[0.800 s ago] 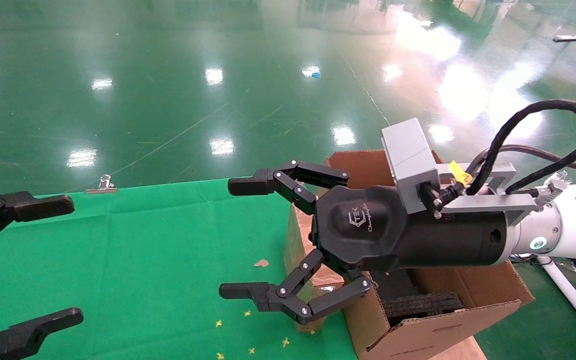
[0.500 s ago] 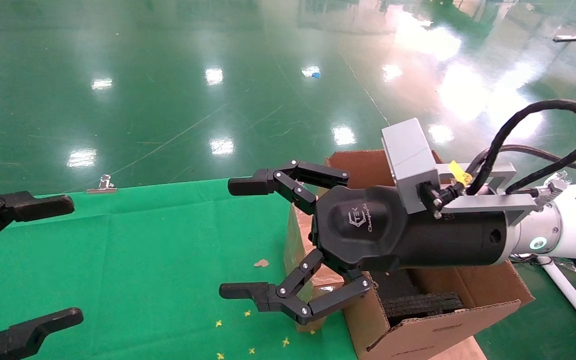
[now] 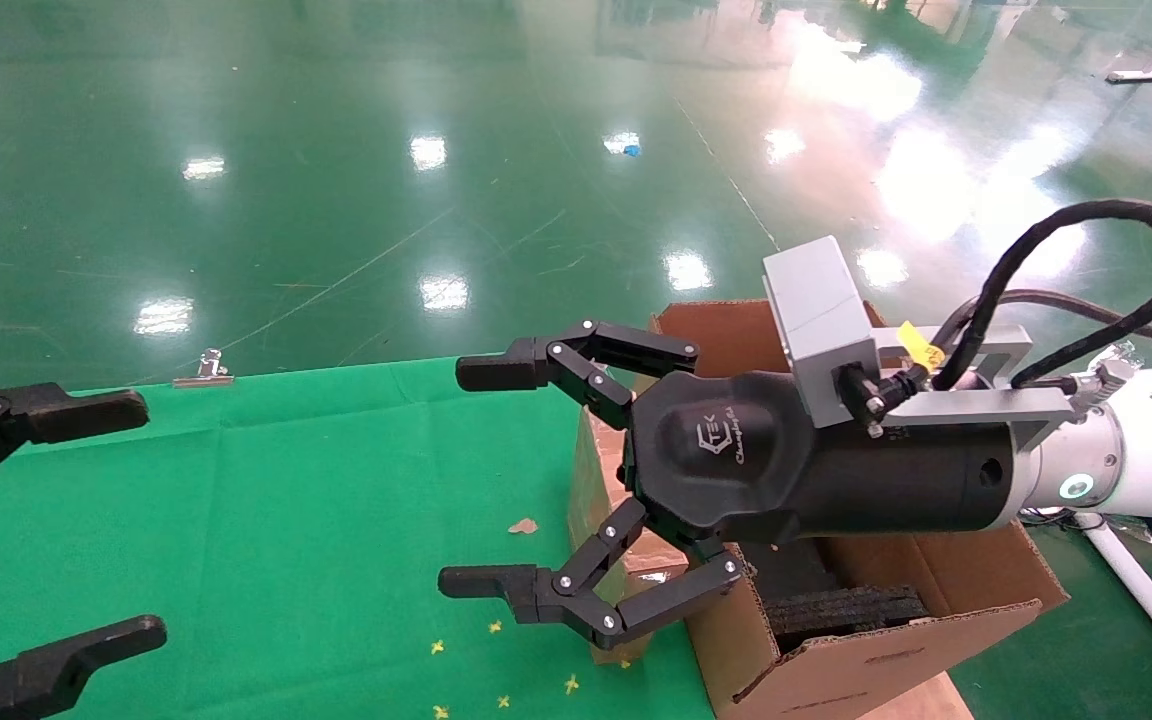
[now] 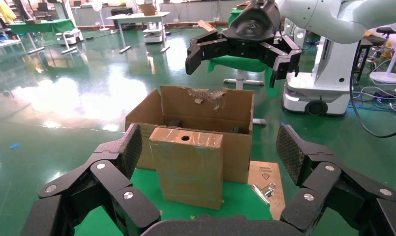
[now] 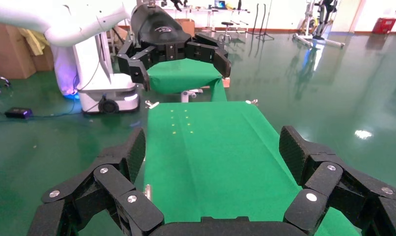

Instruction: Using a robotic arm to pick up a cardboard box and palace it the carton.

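Apparently nothing has moved: right pincer (image 3: 476,478) hangs spread above the worktop (image 3: 286,520), left pincer (image 3: 141,515) likewise spread. Cardboard box (image 4: 187,167) stands ungrasped against the carton (image 4: 201,113); picking remains pending.

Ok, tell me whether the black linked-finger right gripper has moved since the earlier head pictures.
No. The right gripper stays open, its upper fingertip at the same spot against the green cloth's far edge, beside the large brown carton.

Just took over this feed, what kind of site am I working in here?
Likely a robotics lab or factory test floor: glossy green epoxy floor, another white robot base standing nearby, and workbenches along the far wall. Your station is a green-clothed table beside the carton.
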### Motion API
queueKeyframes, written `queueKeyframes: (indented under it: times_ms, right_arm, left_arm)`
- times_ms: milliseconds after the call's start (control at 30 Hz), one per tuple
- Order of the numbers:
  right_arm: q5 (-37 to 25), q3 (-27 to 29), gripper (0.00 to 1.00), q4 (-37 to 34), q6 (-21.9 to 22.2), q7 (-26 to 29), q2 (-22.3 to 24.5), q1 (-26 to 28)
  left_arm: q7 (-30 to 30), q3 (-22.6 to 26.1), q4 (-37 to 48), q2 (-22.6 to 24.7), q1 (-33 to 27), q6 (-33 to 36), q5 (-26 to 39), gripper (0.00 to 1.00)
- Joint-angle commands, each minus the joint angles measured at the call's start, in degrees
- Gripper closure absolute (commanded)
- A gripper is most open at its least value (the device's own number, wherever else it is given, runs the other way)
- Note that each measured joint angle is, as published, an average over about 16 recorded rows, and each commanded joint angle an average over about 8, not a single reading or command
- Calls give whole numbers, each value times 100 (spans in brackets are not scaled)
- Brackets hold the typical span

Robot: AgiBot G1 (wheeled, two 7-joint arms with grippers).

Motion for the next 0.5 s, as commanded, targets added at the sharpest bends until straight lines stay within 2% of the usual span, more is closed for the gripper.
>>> queueKeyframes:
  times_ms: [33, 267, 500]
  right_arm:
    - [-5, -5, 0, 2, 0, 0, 0, -8]
    - [-715, -419, 0, 181, 115, 488, -94, 284]
    - [-2427, -1422, 0, 266, -199, 1448, -596, 1307]
  left_arm:
    - [0, 0, 1, 0, 0, 0, 0, 0]
    - [3, 4, 3, 0, -2, 1, -2, 0]
    - [4, 7, 4, -1, -3, 0, -4, 0]
